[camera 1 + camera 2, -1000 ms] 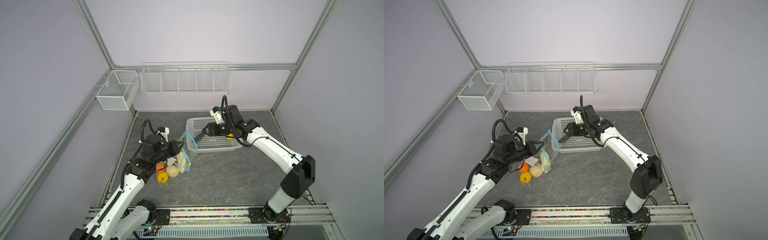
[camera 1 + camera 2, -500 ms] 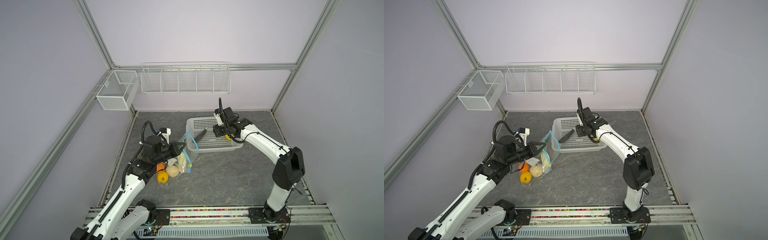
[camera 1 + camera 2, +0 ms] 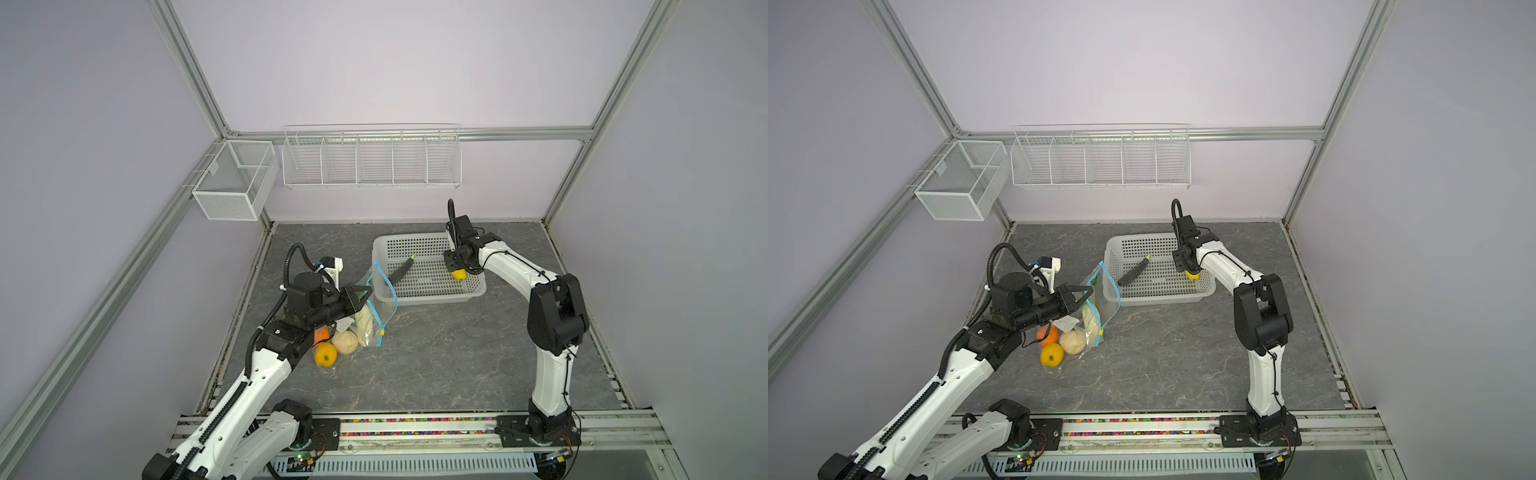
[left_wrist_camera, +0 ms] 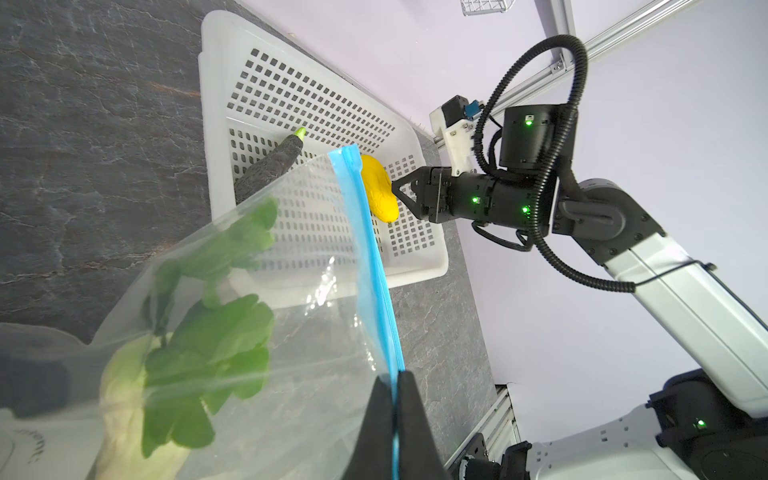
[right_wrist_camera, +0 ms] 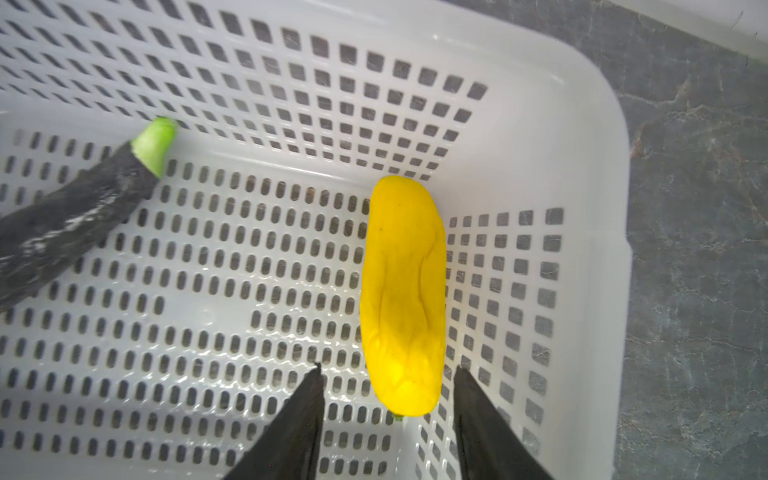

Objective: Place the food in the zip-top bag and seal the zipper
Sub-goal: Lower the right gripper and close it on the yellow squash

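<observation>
My left gripper [image 4: 395,379] is shut on the light-blue zipper [image 4: 365,232] and holds the mouth of the clear zip-top bag [image 3: 376,309] up off the table. A white, green-leaved vegetable [image 4: 208,340] lies in the bag. Beige [image 3: 345,342], orange [image 3: 1047,335] and yellow round [image 3: 325,354] food seems to lie in the bag's low end. My right gripper [image 5: 386,370] is open in the white basket [image 3: 428,296], its fingers apart on either side of the near end of a yellow piece [image 5: 401,291]. A dark piece [image 5: 70,224] lies at the basket's other end.
A wire rack [image 3: 371,158] hangs on the back wall and a mesh box [image 3: 232,183] on the left wall, above the table. The basket stands just behind the raised bag mouth. The arms' base rail [image 3: 415,430] runs along the front edge.
My right gripper has swung from the dark piece at the basket's left end to the yellow piece at its right end. The left gripper and the bag have held still.
</observation>
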{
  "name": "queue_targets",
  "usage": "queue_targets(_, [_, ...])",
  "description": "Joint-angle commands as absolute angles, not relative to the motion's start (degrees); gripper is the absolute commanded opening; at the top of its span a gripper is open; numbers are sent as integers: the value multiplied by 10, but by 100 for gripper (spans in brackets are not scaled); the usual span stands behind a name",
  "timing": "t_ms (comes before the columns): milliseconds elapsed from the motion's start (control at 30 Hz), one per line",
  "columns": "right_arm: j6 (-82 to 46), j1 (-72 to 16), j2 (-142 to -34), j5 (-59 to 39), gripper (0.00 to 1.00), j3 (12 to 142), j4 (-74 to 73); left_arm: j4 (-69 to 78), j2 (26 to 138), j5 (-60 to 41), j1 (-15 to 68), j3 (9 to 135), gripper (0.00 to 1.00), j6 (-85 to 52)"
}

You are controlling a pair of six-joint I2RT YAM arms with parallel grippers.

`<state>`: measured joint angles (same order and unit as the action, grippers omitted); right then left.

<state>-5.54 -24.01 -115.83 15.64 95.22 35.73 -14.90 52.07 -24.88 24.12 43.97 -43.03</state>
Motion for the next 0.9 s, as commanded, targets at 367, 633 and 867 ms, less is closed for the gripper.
queue_targets(367, [-45, -219, -1234, 167, 50, 1003, 364, -156, 522, -246, 239, 442, 0, -421])
queue_targets(633, [-57, -217, -1269, 138, 52, 1023, 371, -155, 529, -243, 239, 443, 0, -421])
queue_targets(867, [-67, -216, -1300, 117, 49, 1047, 380, -156, 534, -240, 239, 445, 0, -423])
